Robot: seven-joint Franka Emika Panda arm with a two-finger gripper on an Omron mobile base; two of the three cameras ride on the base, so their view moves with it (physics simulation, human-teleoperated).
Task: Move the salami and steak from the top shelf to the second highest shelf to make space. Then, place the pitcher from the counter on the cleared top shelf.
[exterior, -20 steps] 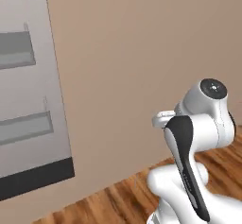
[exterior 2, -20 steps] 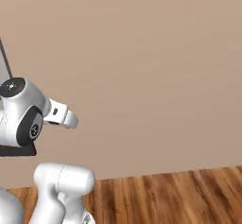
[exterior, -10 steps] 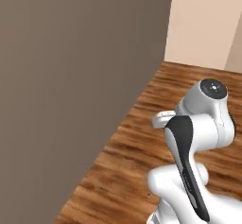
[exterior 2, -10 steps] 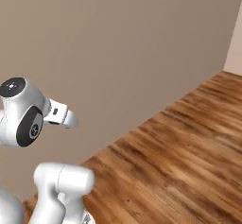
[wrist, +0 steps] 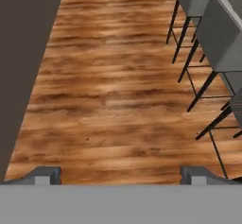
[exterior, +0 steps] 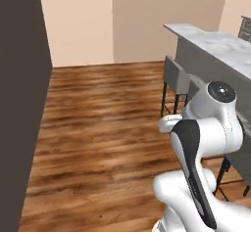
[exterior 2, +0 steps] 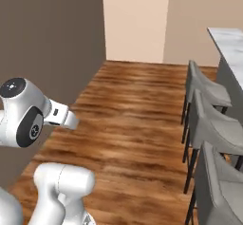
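Along the lower edge of the hand view the pincer (wrist: 118,173) stands wide apart, empty, above wooden floor (wrist: 118,100). At the upper right of the left base view runs the marble worktop (exterior: 215,40), grey stools (exterior 2: 209,124) beside it.

A glossy white robot arm (exterior: 206,143) with rounded, bulbous segments, a black stripe along one link, dark round joint caps, and two small dark grey finger tips (wrist: 45,175).

Wood floor (wrist: 113,90) open (grey stools (wrist: 222,34) flank right).
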